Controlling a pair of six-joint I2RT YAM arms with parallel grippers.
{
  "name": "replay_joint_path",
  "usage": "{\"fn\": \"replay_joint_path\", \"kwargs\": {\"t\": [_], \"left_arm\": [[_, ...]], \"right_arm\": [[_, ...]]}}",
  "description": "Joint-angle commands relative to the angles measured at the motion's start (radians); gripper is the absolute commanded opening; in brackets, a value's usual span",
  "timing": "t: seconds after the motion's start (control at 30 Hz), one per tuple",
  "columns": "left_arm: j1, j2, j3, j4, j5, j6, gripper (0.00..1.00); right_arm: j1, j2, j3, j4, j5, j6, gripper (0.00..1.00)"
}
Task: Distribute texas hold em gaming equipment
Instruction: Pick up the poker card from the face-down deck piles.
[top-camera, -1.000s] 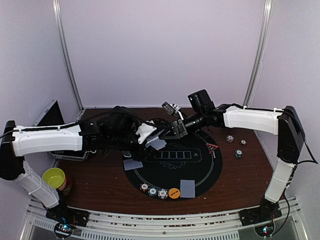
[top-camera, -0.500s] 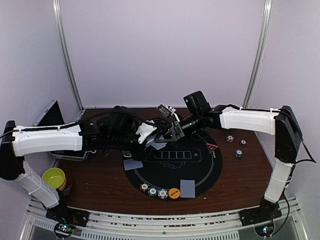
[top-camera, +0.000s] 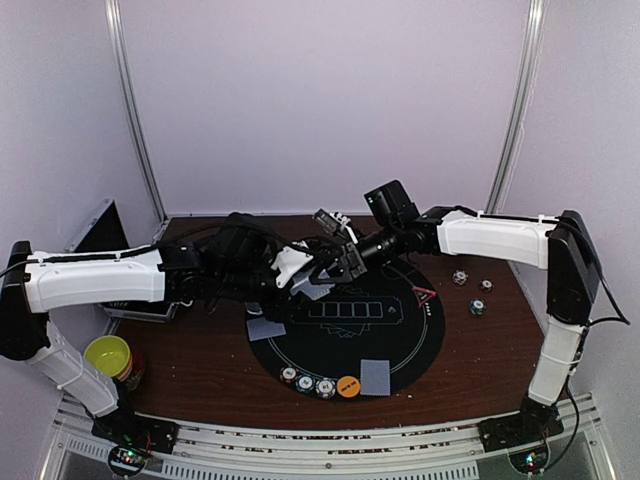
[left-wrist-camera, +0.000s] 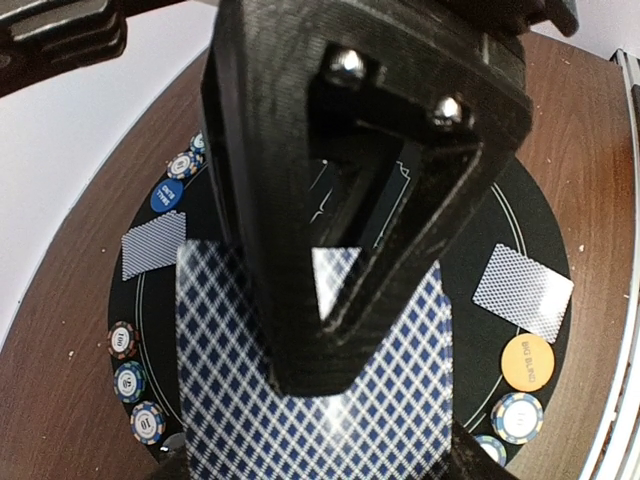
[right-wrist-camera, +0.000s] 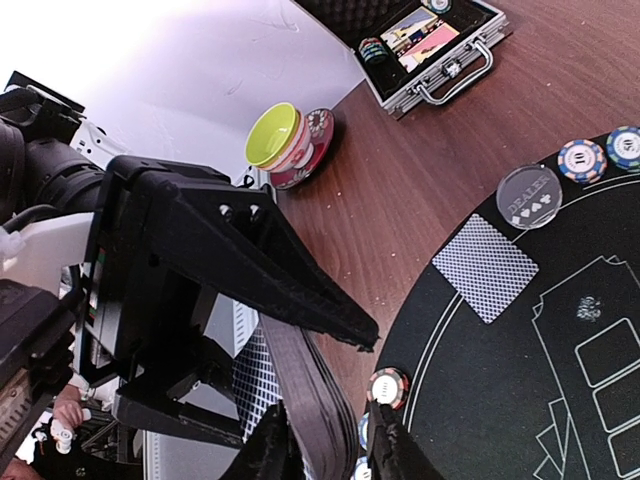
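My left gripper (top-camera: 298, 276) is shut on a deck of blue-diamond-backed playing cards (top-camera: 313, 290) and holds it above the back left of the round black mat (top-camera: 410, 335). In the left wrist view the deck (left-wrist-camera: 310, 390) fills the bottom. My right gripper (top-camera: 335, 268) is at the deck, with one black finger (left-wrist-camera: 350, 200) lying over the top card. In the right wrist view the deck (right-wrist-camera: 325, 410) stands edge-on between my right fingers (right-wrist-camera: 270, 450); a small gap shows on one side. Two cards (top-camera: 265, 328) (top-camera: 375, 376), three striped chips (top-camera: 305, 382) and an orange button (top-camera: 347, 386) lie on the mat.
A red triangle marker (top-camera: 424, 295) sits at the mat's right edge. Three loose chips (top-camera: 478, 300) lie on the wood to the right. A yellow-green bowl (top-camera: 108, 355) stands front left. An open metal case (top-camera: 105, 235) is at the back left. A blue button (left-wrist-camera: 166, 196) and a clear dealer button (right-wrist-camera: 530, 197) are by the mat's rim.
My right gripper has moved left and its fingers now straddle the end of the deck. The left arm and deck have stayed put.
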Motion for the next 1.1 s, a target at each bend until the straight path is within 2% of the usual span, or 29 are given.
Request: {"fn": "replay_joint_path", "kwargs": {"t": [0.0, 0.2, 0.27, 0.33, 0.5, 0.8, 1.07], "left_arm": [[-0.005, -0.023, 0.000, 0.065, 0.010, 0.008, 0.60], [-0.005, -0.020, 0.000, 0.064, 0.008, 0.009, 0.60], [-0.005, -0.018, 0.000, 0.065, 0.007, 0.009, 0.60], [-0.005, -0.018, 0.000, 0.064, 0.006, 0.010, 0.60], [-0.005, -0.017, 0.000, 0.064, 0.005, 0.009, 0.60], [-0.005, -0.015, 0.000, 0.064, 0.005, 0.010, 0.60], [-0.005, -0.015, 0.000, 0.064, 0.007, 0.010, 0.60]], "right_arm": [[-0.031, -0.043, -0.017, -0.045, 0.060, -0.044, 0.26], [-0.049, -0.038, -0.015, -0.081, 0.039, -0.067, 0.19], [-0.049, -0.042, -0.014, -0.082, 0.011, -0.071, 0.15], [-0.048, -0.048, -0.013, -0.082, -0.022, -0.069, 0.07], [-0.047, -0.075, -0.013, -0.091, -0.030, -0.077, 0.00], [-0.058, -0.112, -0.008, -0.159, -0.028, -0.108, 0.00], [-0.161, -0.189, -0.031, -0.185, -0.087, -0.129, 0.00]]}}
